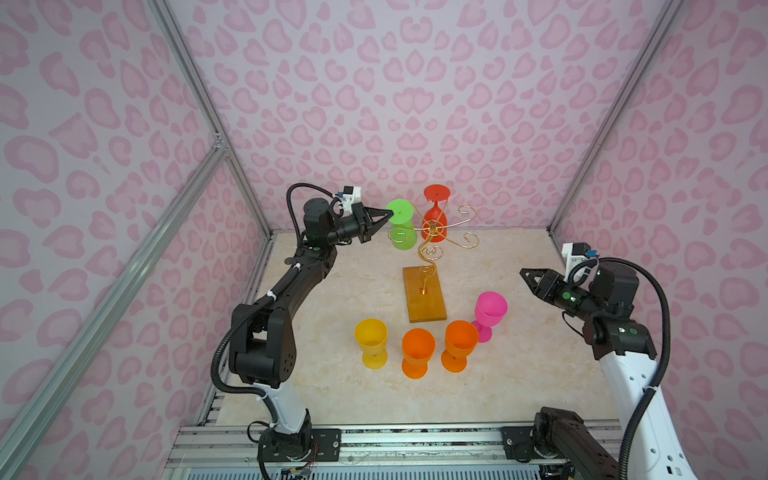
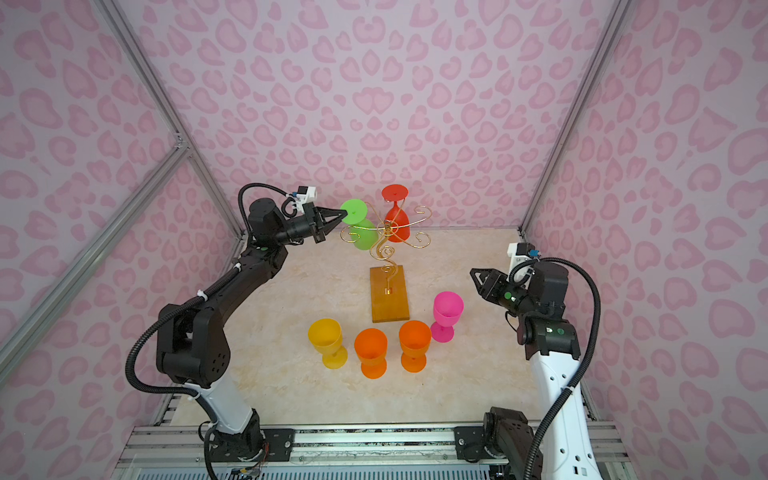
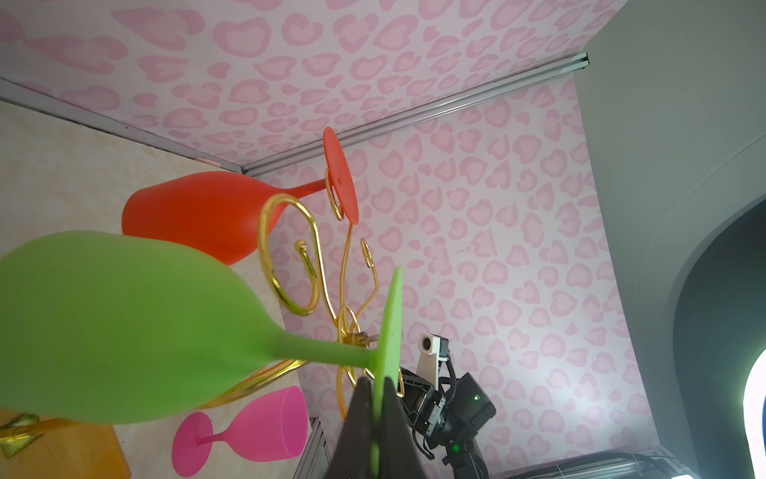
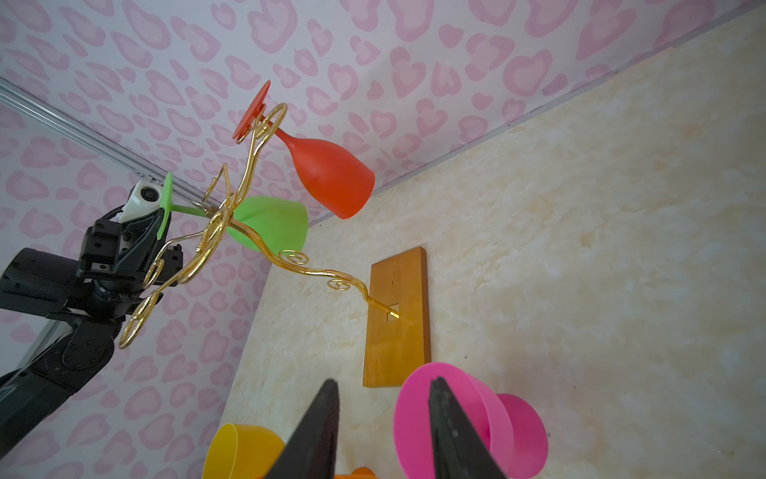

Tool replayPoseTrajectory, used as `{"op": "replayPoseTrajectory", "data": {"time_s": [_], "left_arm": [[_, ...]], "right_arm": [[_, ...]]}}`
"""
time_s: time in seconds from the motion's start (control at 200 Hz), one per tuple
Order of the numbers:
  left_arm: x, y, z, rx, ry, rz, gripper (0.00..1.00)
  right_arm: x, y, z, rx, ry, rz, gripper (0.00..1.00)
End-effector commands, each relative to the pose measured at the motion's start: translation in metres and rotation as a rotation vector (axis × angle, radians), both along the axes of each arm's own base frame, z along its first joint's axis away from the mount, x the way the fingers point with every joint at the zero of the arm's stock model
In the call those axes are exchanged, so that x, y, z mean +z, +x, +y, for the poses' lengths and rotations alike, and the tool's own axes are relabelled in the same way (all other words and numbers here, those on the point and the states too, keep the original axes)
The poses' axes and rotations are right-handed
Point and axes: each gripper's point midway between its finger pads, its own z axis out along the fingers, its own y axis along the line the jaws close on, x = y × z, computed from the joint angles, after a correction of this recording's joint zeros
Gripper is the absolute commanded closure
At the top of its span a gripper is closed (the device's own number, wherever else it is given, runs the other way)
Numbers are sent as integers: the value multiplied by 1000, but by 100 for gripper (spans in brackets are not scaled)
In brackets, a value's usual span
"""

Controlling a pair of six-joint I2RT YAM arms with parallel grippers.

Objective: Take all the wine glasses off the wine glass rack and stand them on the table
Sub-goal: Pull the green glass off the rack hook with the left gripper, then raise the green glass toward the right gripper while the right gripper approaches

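Hanging glasses: a green wine glass (image 1: 402,226) and a red wine glass (image 1: 435,215) hung bowl-down, foot-up, among the scroll arms of the wine glass rack (image 1: 432,227); the red one was on the side toward the desk's far edge, its foot resting on a gold curl.
Rack position: its wooden base (image 1: 428,307) lay flat around the middle of the desk (image 1: 332,291), long sides running from near edge to far edge, with the wavy gold post rising from it.
Left fingers (image 3: 356,431): pressed together on the rim of the green foot disc, pinching it edge-on; in both top views they reached in from the left at the height of the rack's arms.
Green stem: it ran past the rack's hub; whether the foot was resting on the wire could not be told.
Right fingers (image 4: 315,431): spread apart, nothing between them, held in the air over the desk's right side, well apart from the rack.
Standing glasses: a yellow glass (image 1: 371,336), an orange glass (image 1: 418,347), a second orange glass (image 1: 461,338) and a pink glass (image 1: 491,307) stood upright between the base and the near edge, the pink one just beside the base's near right corner.
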Motion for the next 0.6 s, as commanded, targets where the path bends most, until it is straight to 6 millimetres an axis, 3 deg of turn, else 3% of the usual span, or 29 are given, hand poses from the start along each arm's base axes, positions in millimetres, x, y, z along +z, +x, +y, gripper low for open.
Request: {"op": "replayPoseTrajectory", "data": {"time_s": [0.0,0.26,0.275,0.335,0.55,0.595], "left_arm": [[12,-11,11,5,6,-66,98],[25,-22,40,54,12,-98,98],[17,-23,42,56,15,-78,99],[20,-25,47,68,15,-84,98],[57,-41,58,93,7,-167,99],[80,-48,59,99,0,-224,98]], "right_arm": [[3,1,1,8,8,-17,63],[5,2,2,8,18,-25,63],[6,2,2,8,19,-26,63],[6,2,2,7,23,-29,63],[16,3,5,18,56,-76,63],[20,3,7,25,62,-93,63]]}}
